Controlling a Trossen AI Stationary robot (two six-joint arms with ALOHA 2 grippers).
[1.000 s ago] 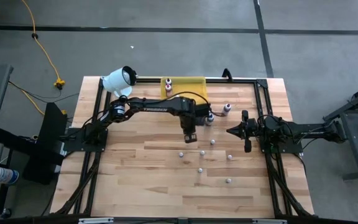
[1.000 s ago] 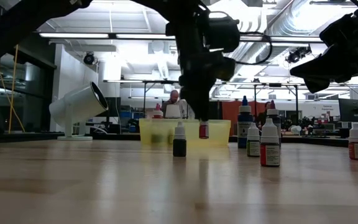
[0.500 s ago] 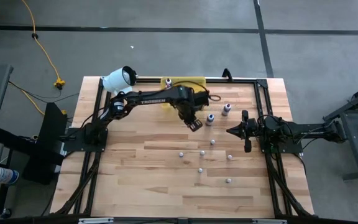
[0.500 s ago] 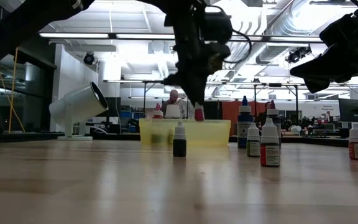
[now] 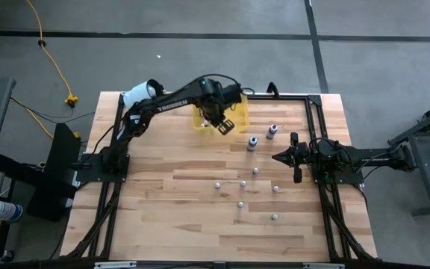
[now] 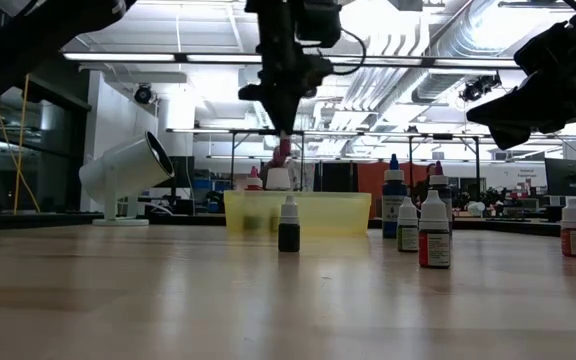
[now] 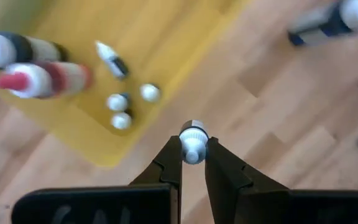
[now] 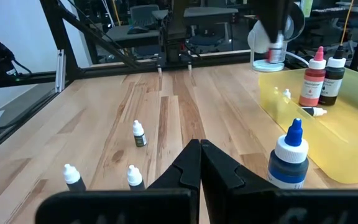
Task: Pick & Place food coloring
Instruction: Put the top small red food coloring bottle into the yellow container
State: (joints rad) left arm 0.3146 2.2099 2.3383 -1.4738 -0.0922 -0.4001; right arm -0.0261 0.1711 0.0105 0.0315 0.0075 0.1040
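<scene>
My left gripper [image 5: 225, 125] hangs over the near right part of the yellow tray [image 5: 241, 101] and is shut on a small food coloring bottle [image 6: 284, 152] with a pinkish body and a white cap. In the tray a red bottle [image 8: 312, 84] and a dark bottle [image 8: 333, 74] stand, and a few tiny droppers [image 7: 120, 102] lie or stand beside them. Several tiny droppers [image 5: 242, 183] stand loose on the table's middle. Two taller bottles [image 5: 251, 142] stand near the tray. My right gripper [image 5: 275, 158] waits shut at the table's right. My left gripper pinches the small bottle by its white ribbed cap [image 7: 193, 134] between its two fingertips. The fingers come from above, pointing steeply down. The bottle hangs below them, nearly upright and lifted clear above the tray's rim [image 6: 298, 195].
A big white cylinder [image 5: 142, 95] lies at the far left corner beside the tray. A black frame [image 5: 316, 112] runs round the table's edges. A blue-capped bottle [image 8: 289, 158] stands close before my right gripper. Bare wood lies along the near edge and on the left.
My left gripper has risen and gone toward the table's far edge, from over the loose droppers to above the yellow tray, rolling about its own axis as it went. The small bottle has gone with it, from near table height to above the tray's rim.
</scene>
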